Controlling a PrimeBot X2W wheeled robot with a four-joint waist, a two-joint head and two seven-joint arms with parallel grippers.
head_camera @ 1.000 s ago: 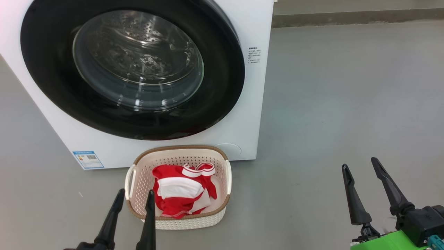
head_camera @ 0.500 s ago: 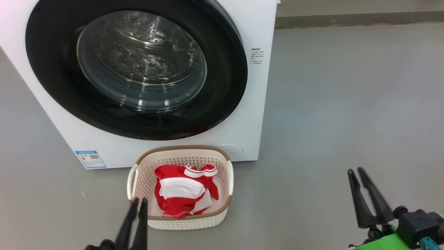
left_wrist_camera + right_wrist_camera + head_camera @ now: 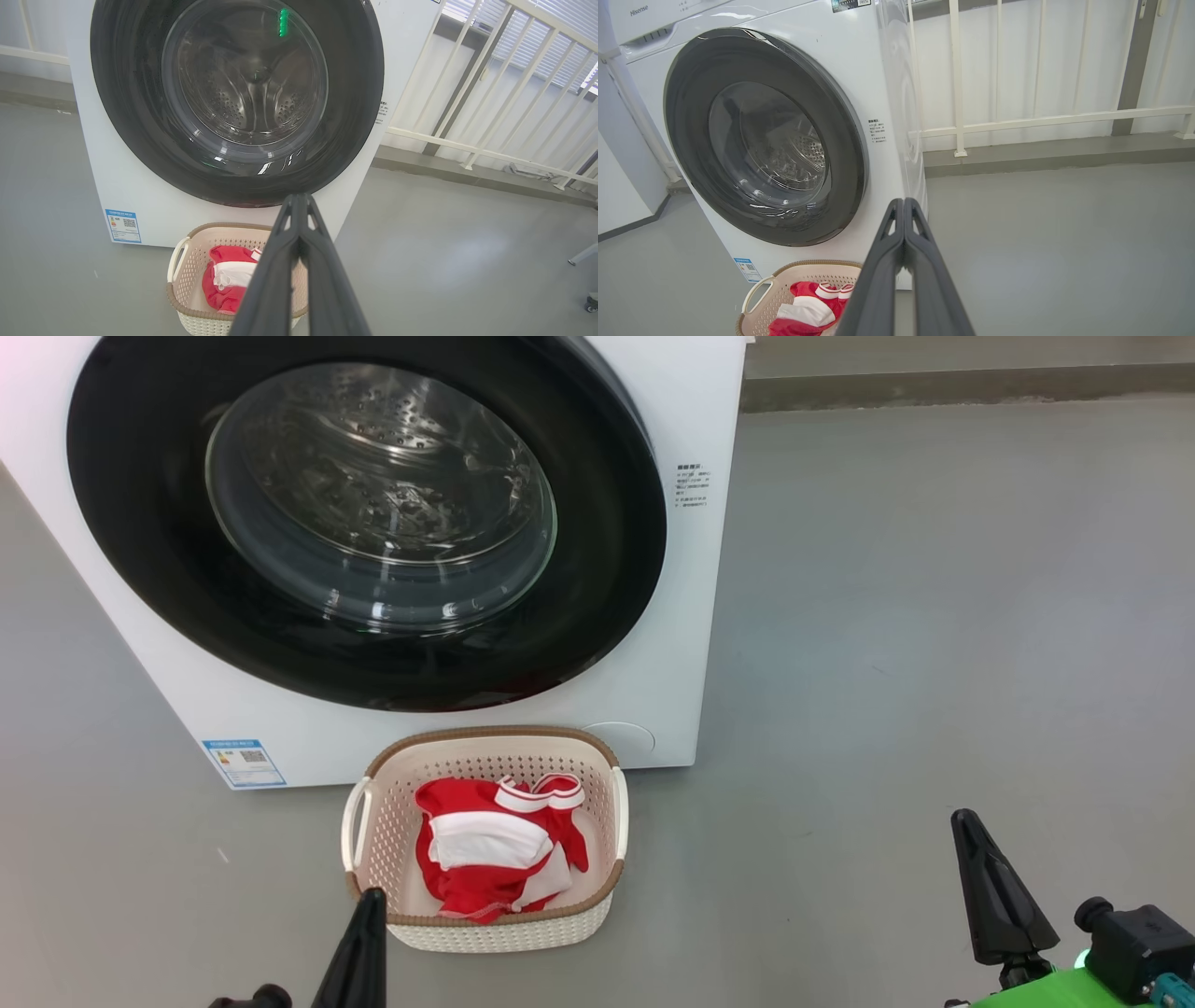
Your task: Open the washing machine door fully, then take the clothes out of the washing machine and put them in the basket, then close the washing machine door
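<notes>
The white washing machine (image 3: 672, 644) stands ahead with its round black door (image 3: 597, 579) closed flat against the front; the steel drum shows through the glass. On the floor in front of it sits the cream basket (image 3: 485, 747), holding the red and white clothes (image 3: 495, 845). My left gripper (image 3: 372, 896) is shut and empty, its tip over the basket's near left corner. My right gripper (image 3: 963, 819) is shut and empty, high above the floor far right of the basket. Both pairs of fingers (image 3: 299, 200) (image 3: 903, 203) meet at the tips in the wrist views.
Grey floor (image 3: 934, 616) spreads to the right of the machine. A white railing (image 3: 1017, 121) on a low kerb runs behind and to the right. A blue label (image 3: 241, 761) marks the machine's lower left front.
Both grippers have gone from wide open to shut with nothing in them, and both have drawn back toward the bottom edge of the head view. The camera shifted slightly.
</notes>
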